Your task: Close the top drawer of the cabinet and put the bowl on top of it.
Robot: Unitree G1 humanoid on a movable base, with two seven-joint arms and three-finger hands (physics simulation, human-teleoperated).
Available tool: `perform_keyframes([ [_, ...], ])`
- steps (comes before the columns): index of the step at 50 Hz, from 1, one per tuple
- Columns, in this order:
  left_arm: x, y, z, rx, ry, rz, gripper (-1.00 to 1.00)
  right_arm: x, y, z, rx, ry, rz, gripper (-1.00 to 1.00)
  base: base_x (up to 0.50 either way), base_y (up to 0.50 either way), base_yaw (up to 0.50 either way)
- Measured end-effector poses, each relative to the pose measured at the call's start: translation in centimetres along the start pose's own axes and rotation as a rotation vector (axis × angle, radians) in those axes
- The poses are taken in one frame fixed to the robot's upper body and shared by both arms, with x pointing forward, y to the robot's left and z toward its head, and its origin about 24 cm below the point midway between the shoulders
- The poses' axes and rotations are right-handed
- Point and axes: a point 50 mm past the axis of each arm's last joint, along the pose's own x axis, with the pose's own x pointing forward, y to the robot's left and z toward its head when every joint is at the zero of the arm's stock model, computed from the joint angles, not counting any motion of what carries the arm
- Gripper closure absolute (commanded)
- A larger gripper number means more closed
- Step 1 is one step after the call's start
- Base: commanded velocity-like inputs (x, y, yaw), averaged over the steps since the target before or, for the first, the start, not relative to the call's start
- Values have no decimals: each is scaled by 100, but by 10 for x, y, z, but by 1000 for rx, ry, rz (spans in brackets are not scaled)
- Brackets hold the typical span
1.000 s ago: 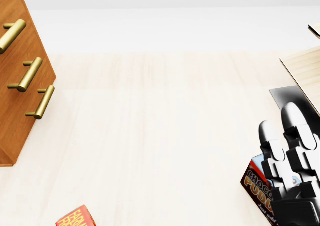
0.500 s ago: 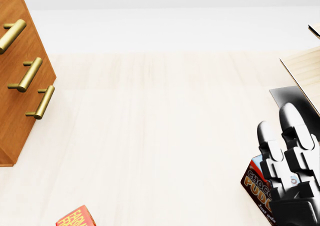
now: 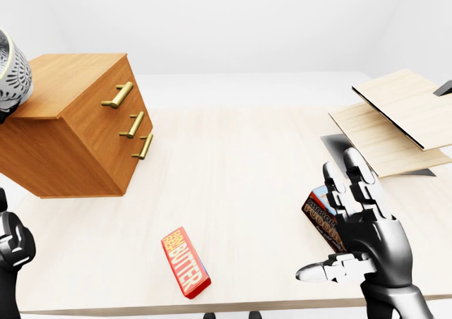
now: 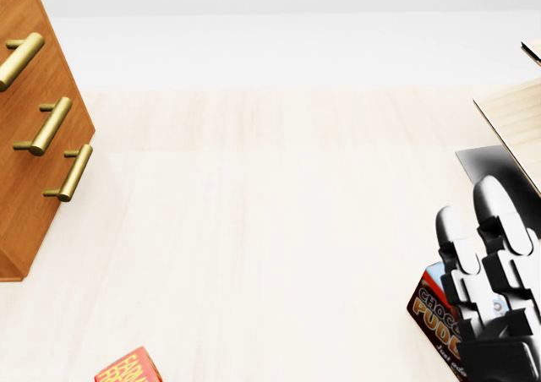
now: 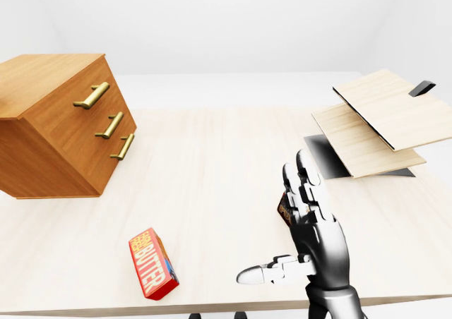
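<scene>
The wooden cabinet (image 3: 70, 142) stands on the table at the left of the left-eye view. Its three brass handles, the top one (image 3: 119, 95) included, line up, and all drawer fronts look flush. A white patterned bowl (image 3: 13, 72) shows at the left edge, above the left end of the cabinet's top, cut off by the frame. Only a dark sliver of my left hand (image 3: 3, 116) appears under the bowl, so its grip is hidden. My right hand (image 3: 339, 224) hovers low at the right with fingers spread, open and empty, far from the cabinet.
A chocolate pudding box (image 3: 319, 217) lies just behind my right hand. A red butter box (image 3: 186, 261) rests near the table's bottom edge. Two light wooden boards (image 3: 395, 114) overlap on a dark mat (image 3: 337, 145) at the right. My left forearm (image 3: 13, 245) rises at bottom left.
</scene>
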Motion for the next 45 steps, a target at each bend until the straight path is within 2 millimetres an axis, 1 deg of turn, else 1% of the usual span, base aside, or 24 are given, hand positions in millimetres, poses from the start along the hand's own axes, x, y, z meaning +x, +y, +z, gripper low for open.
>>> perform_keyframes([
  [7,0,-1,0,0,3,6,100,0,0,0,0,0,0,-100,0,0,0],
  [8,0,-1,0,0,4,7,84,0,0,0,0,0,0,-100,0,0,0],
  [9,0,0,1,-3,2,13,84,0,0,0,0,1,0,-100,0,0,0],
  [10,1,0,2,-9,2,18,-100,0,0,0,0,1,0,-100,0,0,0],
  [14,-1,-5,-1,-1,12,4,-100,0,0,0,0,2,1,-100,0,0,0],
  [19,-1,-7,-4,21,19,1,-100,0,1,-1,0,2,1,-100,0,0,0],
  [24,0,-2,-1,11,13,20,-100,0,1,-1,0,3,1,-100,0,0,0],
  [45,0,-2,2,32,-3,32,-100,1,1,-1,-1,1,4,-100,0,0,0],
])
